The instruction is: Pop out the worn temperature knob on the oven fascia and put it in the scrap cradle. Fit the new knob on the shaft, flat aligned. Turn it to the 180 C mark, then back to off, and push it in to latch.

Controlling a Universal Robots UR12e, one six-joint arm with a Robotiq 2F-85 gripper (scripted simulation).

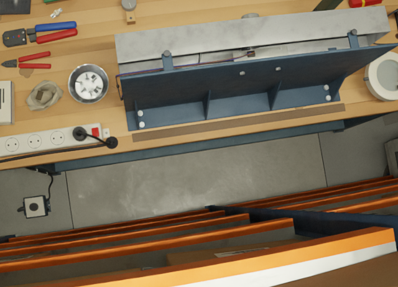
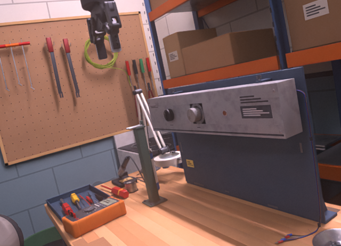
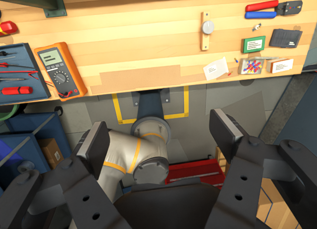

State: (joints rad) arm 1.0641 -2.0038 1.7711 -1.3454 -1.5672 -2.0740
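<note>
The worn knob [image 2: 194,114] on the grey oven fascia [image 2: 226,108] shows only as a thin grey rim [image 1: 250,15] from the overhead side camera, the rest hidden by the fascia box. It is a silver knob in a dark square recess, right of a black knob [image 2: 168,114]. The new grey knob [image 3: 207,27] sits on a wooden strip [image 3: 204,31] on the bench [image 1: 129,2]. I cannot tell which object is the scrap cradle. My gripper [image 2: 108,49] hangs high above the bench's left end, far from the fascia. It is open and empty [image 3: 158,142].
Behind the fascia stand a pegboard with tools [image 2: 68,81] and orange shelving with boxes [image 2: 220,51]. A green lamp post [image 2: 147,166] rises left of the fascia. A multimeter [image 3: 60,70], tool tray [image 3: 18,73], crimpers [image 3: 271,9] and small boxes [image 3: 253,44] lie on the bench.
</note>
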